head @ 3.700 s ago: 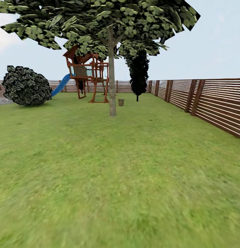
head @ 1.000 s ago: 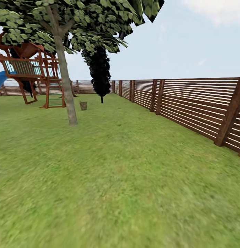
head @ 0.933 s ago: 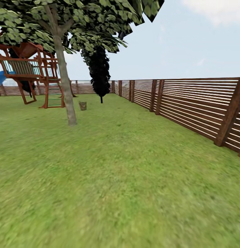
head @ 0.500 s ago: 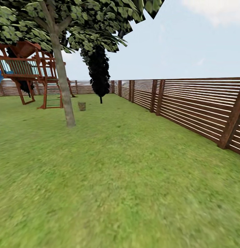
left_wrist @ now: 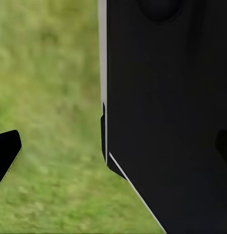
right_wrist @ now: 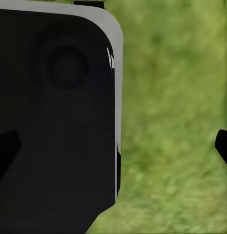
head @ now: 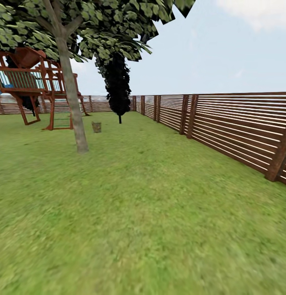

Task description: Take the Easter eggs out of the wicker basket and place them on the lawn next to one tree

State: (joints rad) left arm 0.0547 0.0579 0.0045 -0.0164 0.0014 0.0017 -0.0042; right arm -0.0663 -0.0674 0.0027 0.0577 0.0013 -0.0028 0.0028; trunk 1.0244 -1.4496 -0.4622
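Wicker basket (head: 96, 127) sits far off on the lawn (head: 143, 213), just beyond and to one side of the tree (head: 73, 102); too small at this range to confirm handle, weave or contents, and no eggs can be made out. Judgement on handling: eggs prob. light, hard-shelled, smooth and rounded, so apt to slip or roll; best taken across the middle w/ a gentle pinch, lifted straight up clear of the basket rim and handle. Basket itself likely light and stiff, may tip or slide if nudged. Tree trunk is straight, mottled grey-brown, w/ flat green leaf clusters overhead; grass around its base looks level, a fair drop spot close to the basket. Behind it stands a black-leaved tree (head: 117, 88) on a thin dark stem. Wooden play tower (head: 34, 88), red-brown frame w/ railing, is to the far side of the trunk. Slatted brown fence (head: 233, 131) runs along the right and across the back. Lawn texture is blurry, patchy green. Wrist views: each shows a dark, smooth robot body panel and one black fingertip at the frame edge over grass, left gripper (left_wrist: 7, 153), right gripper (right_wrist: 223, 146); spread of either claw cannot be told, nothing visibly held.
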